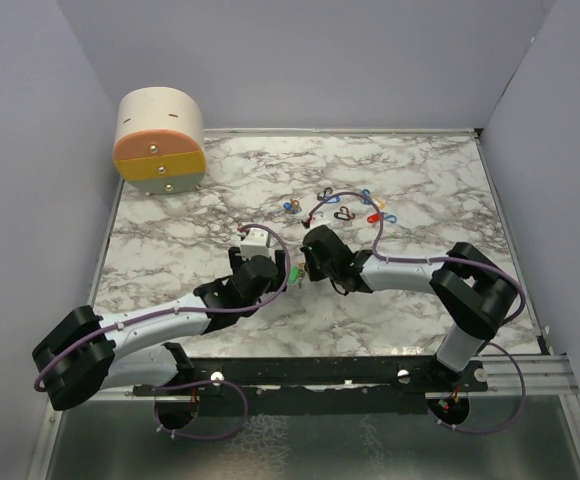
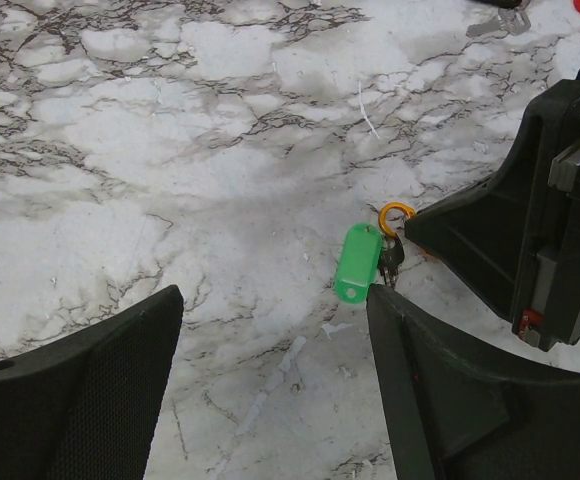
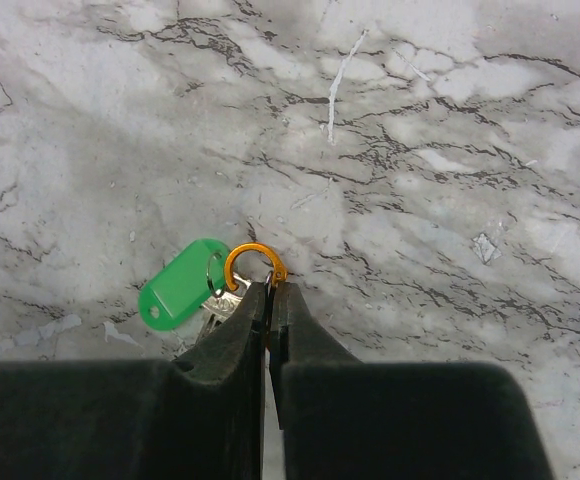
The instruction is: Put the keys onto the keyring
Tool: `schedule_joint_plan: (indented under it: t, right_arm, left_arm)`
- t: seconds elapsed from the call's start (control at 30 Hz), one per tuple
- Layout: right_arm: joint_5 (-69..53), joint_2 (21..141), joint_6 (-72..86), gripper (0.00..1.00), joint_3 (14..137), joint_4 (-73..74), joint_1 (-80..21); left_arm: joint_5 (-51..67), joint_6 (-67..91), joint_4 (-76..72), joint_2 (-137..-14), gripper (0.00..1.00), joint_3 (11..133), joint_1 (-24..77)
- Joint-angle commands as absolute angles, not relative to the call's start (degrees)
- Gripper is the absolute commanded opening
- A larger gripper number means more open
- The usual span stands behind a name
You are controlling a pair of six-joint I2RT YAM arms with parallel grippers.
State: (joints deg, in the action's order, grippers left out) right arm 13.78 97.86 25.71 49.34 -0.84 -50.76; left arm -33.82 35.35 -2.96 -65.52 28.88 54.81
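My right gripper (image 3: 268,290) is closed tight on the orange keyring (image 3: 253,247). I pinch it at its lower part, so the round top stands free in front of my fingertips, just above the marble table (image 1: 170,260). The green key (image 3: 182,296) hangs at the left side of this ring. Its plastic tag lies flat on the marble, and the small metal blade (image 3: 220,305) is partly hidden under the tag and my finger. From the right wrist view, the little wire loop of the tag seems to pass through the orange ring, so I judge that this first key is already on, but the crossing is very small and I cannot be fully sure. My left gripper (image 2: 272,300) is wide apart and holds nothing. It hovers near the green tag, with the tag just beyond the tip of one finger (image 2: 410,400), so I think it is free for the next key. Most of the work is not yet done. At the far part of the table, well apart from both my grippers, there lie more keys, among them one with a red tag (image 1: 374,216) and one with a blue tag (image 1: 292,206), together with some thin dark loops (image 1: 342,214). None of these is on the ring yet, and each one must be picked up and threaded on.
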Motion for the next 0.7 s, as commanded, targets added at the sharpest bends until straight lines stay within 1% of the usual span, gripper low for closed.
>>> schedule_joint_plan:
  t: [0.0, 0.67]
  right_arm:
    - [14.58, 99.38, 26.40, 0.01, 51.35, -1.33, -51.49]
    - [14.84, 99.52, 26.64, 0.01, 51.61, -0.88, -52.54]
  left_arm:
    - [-32.70, 35.90, -3.85, -63.91, 0.77, 28.11, 54.41]
    - [-32.43, 35.69, -3.80, -63.28, 0.77, 27.70, 53.80]
